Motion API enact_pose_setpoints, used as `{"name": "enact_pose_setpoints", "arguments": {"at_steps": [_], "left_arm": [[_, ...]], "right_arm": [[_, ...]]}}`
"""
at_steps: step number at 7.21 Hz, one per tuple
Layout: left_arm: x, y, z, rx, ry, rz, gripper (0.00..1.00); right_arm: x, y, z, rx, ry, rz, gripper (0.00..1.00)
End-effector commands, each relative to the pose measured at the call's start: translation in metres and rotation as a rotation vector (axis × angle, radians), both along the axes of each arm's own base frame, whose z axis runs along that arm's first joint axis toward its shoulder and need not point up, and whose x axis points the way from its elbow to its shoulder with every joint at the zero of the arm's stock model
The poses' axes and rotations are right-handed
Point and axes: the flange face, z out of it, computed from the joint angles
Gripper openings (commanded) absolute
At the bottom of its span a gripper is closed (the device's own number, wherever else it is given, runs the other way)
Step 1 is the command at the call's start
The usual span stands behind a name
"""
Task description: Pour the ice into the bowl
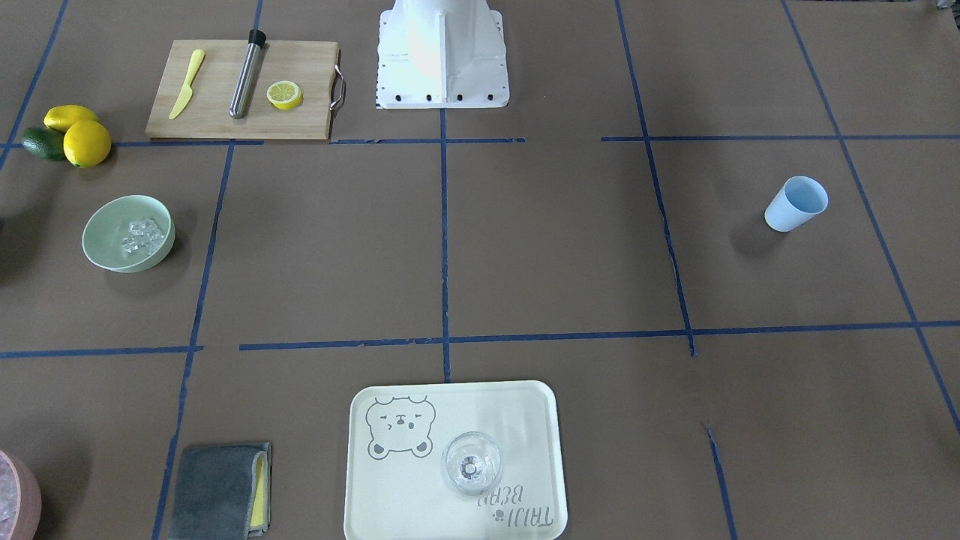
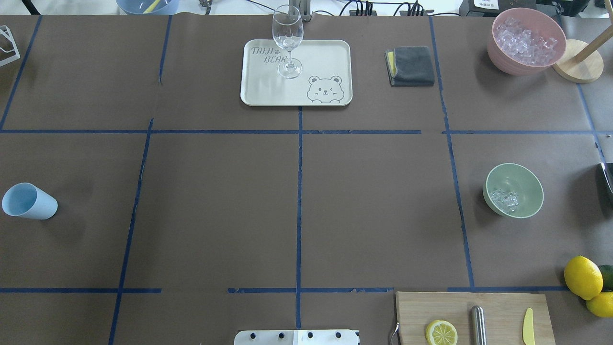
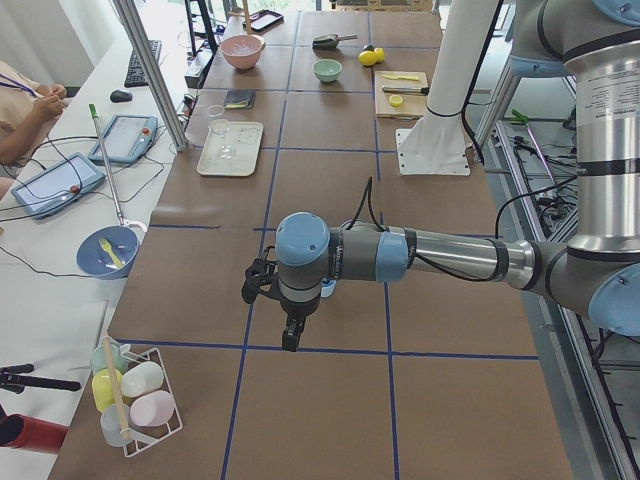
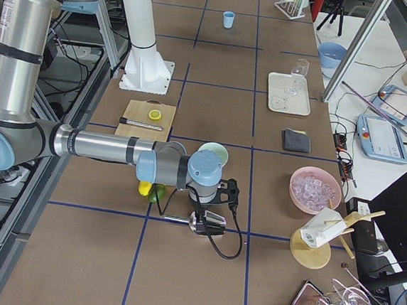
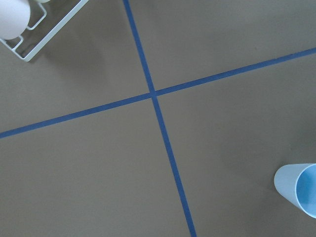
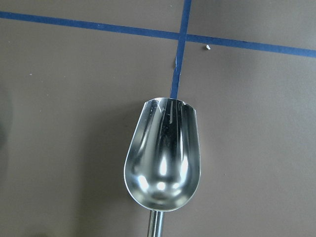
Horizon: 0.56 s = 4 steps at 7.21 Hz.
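Across the worktop (image 1: 525, 247) in the front-facing view, one mint-green bowl (image 1: 101, 244) stands toward the view's left with a small cluster of ice (image 1: 142, 235) inside it. One light blue cup (image 1: 796, 203) stands far to the view's right, with a broad stretch of brown worktop between the two. One tray (image 1: 420, 495) near the bottom edge carries one glass (image 1: 472, 463). One cutting board (image 1: 217, 112) bears one knife, one steel rod and one lemon half. Two lemons (image 1: 87, 143) sit just beside its corner.

In the overhead view, the bowl (image 2: 527, 179) is near the right edge and the ice (image 2: 505, 200) lies low in it. The cup (image 2: 28, 201) is close to the left edge. One pink container (image 2: 500, 57) of ice sits in the far right corner.

In the exterior left view, the left pincer (image 3: 290, 343) hangs over a taped line. How wide it stands cannot be told.

In the exterior right view, the right pincer (image 4: 211, 223) is well above the worktop, over one metal scoop (image 4: 191, 223). It does not grip the scoop. The bowl (image 4: 214, 152) shows just beyond the wrist.

The left wrist view shows one tape crossing and the cup (image 5: 298, 190) at the lower right edge.

The right wrist view shows the scoop (image 6: 163, 158) hollow side up, just below a tape crossing.
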Motion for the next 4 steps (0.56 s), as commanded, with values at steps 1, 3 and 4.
{"name": "enact_pose_setpoints", "arguments": {"at_steps": [1, 3, 4], "left_arm": [[0.001, 0.014, 0.009, -0.026, 0.001, 0.003, 1.0], [0.002, 0.023, 0.011, -0.024, -0.001, 0.008, 1.0], [0.002, 0.031, 0.009, -0.024, -0.001, 0.008, 1.0]], "right_arm": [[-0.01, -0.002, -0.004, -0.021, -0.005, 0.006, 1.0], [-0.009, 0.0, -0.008, -0.007, 0.008, 0.005, 1.0], [-0.009, 0.001, -0.008, -0.006, 0.008, 0.004, 1.0]]}}
